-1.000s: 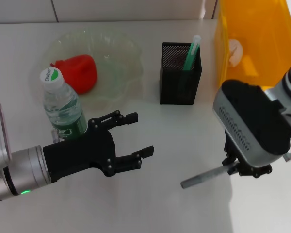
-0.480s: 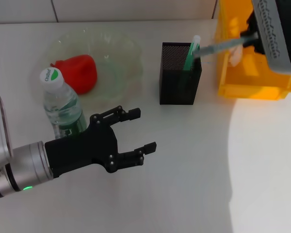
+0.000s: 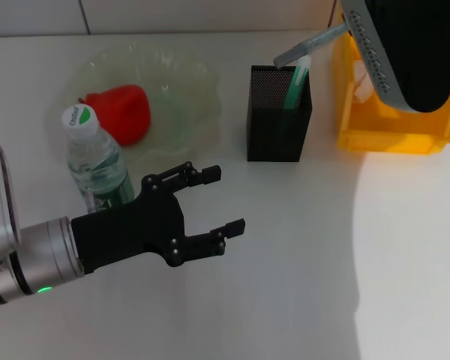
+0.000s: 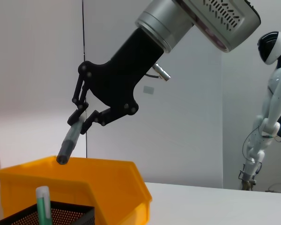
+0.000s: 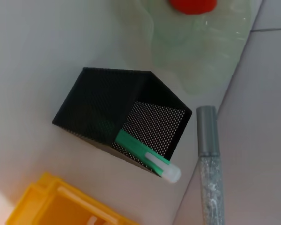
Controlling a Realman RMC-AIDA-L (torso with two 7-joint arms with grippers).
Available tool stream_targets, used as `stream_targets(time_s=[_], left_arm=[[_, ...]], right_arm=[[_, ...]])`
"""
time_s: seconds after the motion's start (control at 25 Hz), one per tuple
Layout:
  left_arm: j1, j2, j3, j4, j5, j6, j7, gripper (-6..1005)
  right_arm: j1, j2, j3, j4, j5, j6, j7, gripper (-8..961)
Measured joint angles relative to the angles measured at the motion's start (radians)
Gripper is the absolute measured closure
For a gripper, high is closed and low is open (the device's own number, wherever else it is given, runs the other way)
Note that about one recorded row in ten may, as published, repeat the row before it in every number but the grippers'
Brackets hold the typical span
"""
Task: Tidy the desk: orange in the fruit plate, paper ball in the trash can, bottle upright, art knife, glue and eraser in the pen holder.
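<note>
My right gripper [image 4: 80,117] is shut on a grey pen-shaped stick [image 3: 309,43] and holds it slanted just above the black mesh pen holder [image 3: 279,114]. The right wrist view shows the stick [image 5: 209,164] beside the holder's opening [image 5: 131,112]. A green-and-white stick [image 3: 295,81] stands in the holder. My left gripper [image 3: 226,199] is open and empty, low over the table, beside the upright bottle [image 3: 96,166]. The orange [image 3: 121,111] lies in the fruit plate [image 3: 187,90]. A white wad, the paper ball [image 3: 362,82], shows inside the trash can. The eraser is out of view.
The trash can stands right of the pen holder, under my right arm [image 3: 405,41]. The plate and bottle take the left side. Bare table [image 3: 300,262] lies in front of the holder. A white humanoid robot [image 4: 267,108] stands far off.
My right gripper has lifted the grey stick from low over the front of the table and carried it back over the pen holder. My left gripper has hardly moved.
</note>
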Motion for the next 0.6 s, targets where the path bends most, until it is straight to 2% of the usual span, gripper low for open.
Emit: stream_targets(time_s=[0.24, 0.6], left_arm=[[0.004, 0.000, 0.000, 0.000, -0.002, 0.000, 0.000, 197], [0.003, -0.001, 0.000, -0.006, -0.013, 0.000, 0.000, 197]], right_arm=[[0.035, -0.005, -0.001, 0.040, -0.001, -0.014, -0.048, 816], [0.102, -0.032, -0.004, 0.146, -0.004, -0.013, -0.117, 815]])
